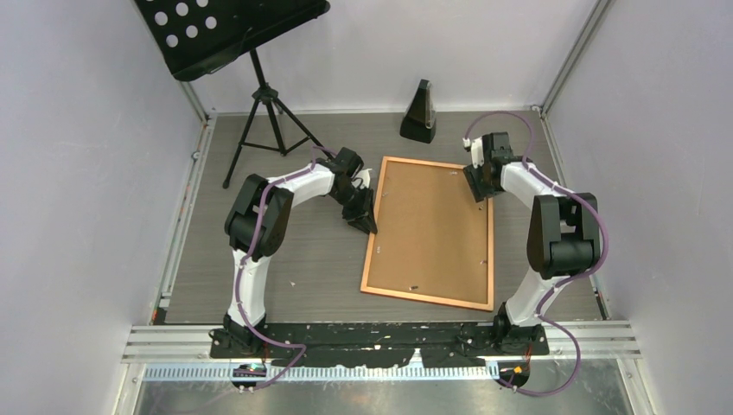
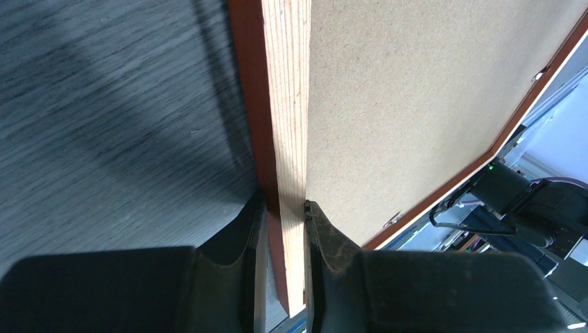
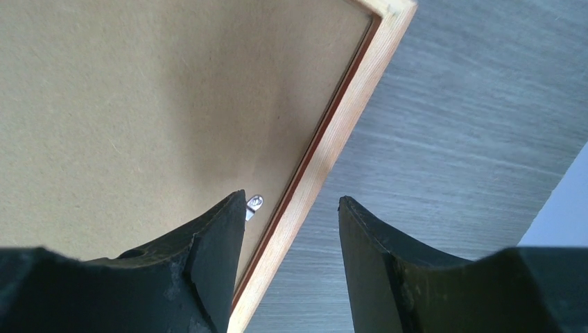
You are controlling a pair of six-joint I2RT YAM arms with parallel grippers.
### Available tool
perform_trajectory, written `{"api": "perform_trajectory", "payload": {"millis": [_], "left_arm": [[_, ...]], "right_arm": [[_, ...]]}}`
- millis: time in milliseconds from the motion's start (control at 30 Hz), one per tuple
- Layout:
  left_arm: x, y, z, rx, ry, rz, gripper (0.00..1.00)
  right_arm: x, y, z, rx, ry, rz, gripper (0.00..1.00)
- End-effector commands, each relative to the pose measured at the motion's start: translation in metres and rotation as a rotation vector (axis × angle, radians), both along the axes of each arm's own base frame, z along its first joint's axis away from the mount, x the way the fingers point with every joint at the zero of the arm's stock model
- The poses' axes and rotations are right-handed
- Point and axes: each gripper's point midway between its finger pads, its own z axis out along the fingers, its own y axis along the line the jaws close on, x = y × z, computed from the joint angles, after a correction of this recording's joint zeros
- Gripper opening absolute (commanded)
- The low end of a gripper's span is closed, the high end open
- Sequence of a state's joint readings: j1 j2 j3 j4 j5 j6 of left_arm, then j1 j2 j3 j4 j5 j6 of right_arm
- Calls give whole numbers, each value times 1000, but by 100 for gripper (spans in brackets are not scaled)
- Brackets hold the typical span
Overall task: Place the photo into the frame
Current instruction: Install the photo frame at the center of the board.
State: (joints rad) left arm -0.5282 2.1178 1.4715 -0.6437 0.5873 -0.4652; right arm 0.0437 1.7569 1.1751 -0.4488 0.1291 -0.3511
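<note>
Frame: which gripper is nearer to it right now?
Left. The left gripper clamps the frame at its left rail; the right gripper stands open astride the right rail, not gripping.

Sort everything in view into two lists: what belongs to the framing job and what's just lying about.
Job: frame, face down; backing board in it; left gripper, clamped on the frame's edge; right gripper, open over the opposite edge. Photo not visible.
Lying about: music stand; metronome.

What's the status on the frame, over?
Left gripper shut on frame left edge. Right gripper open over right edge. Backing board in frame; photo not visible.
</note>
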Motion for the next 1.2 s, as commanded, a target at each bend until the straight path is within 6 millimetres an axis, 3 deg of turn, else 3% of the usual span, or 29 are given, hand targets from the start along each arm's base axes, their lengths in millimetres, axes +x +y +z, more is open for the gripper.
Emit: {"api": "perform_trajectory", "payload": {"millis": [0,467,933,1167], "left_arm": [[-6,4,-19,40,21,-16,0],[-6,3,-18,38,20,-18,0],[-5,4,-17,38,16,-16,0],[-5,4,-17,37,17,-16,0]], "right_arm": [[-8,-1,-11,7,23,-9,58],[-21,-3,-33,3,86,-8,58],[-29,-29,-27,-44,90,-35,57],[-32,-31,-25,-45,99,-21,57]]}}
